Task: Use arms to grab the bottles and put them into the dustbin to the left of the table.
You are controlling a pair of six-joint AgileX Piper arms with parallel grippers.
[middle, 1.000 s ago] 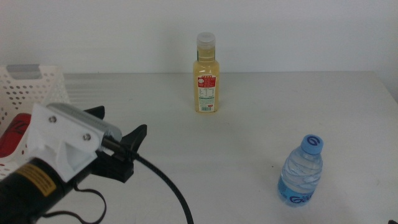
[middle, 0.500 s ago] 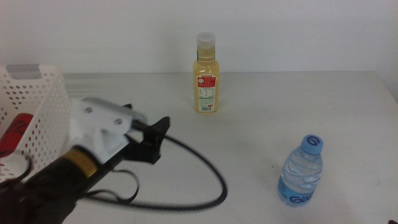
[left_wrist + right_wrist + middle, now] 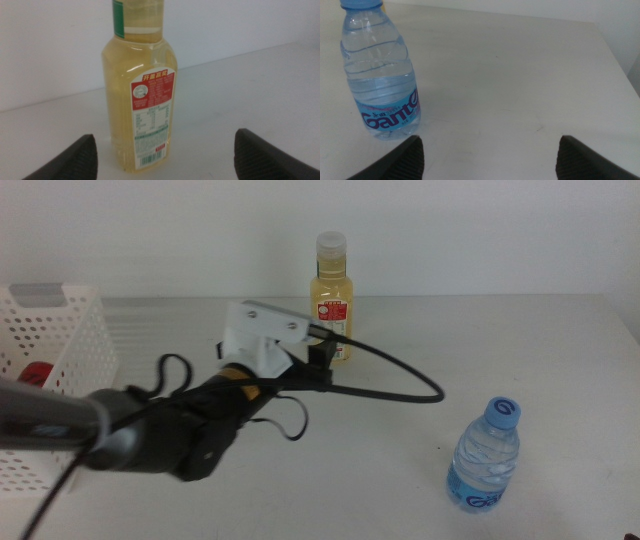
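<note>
The yellow juice bottle (image 3: 332, 300) with a white cap stands upright at the back middle of the table (image 3: 450, 340). My left gripper (image 3: 318, 368) is right in front of it. In the left wrist view the bottle (image 3: 142, 100) stands close between the open jaws of the left gripper (image 3: 165, 137), untouched. The clear blue-capped water bottle (image 3: 487, 458) stands at the front right. In the right wrist view the right gripper (image 3: 491, 139) is open and empty, with the water bottle (image 3: 380, 85) just beyond one jaw. The red can (image 3: 35, 373) lies inside the white perforated dustbin (image 3: 70, 330) at the left.
The left arm's black cable (image 3: 400, 375) loops over the table to the right of the gripper. The table's right edge (image 3: 625, 320) is near the water bottle. A white wall stands behind the table.
My left arm has swung from beside the dustbin at the front left across to the yellow juice bottle. Both bottles and the can have stayed put.
</note>
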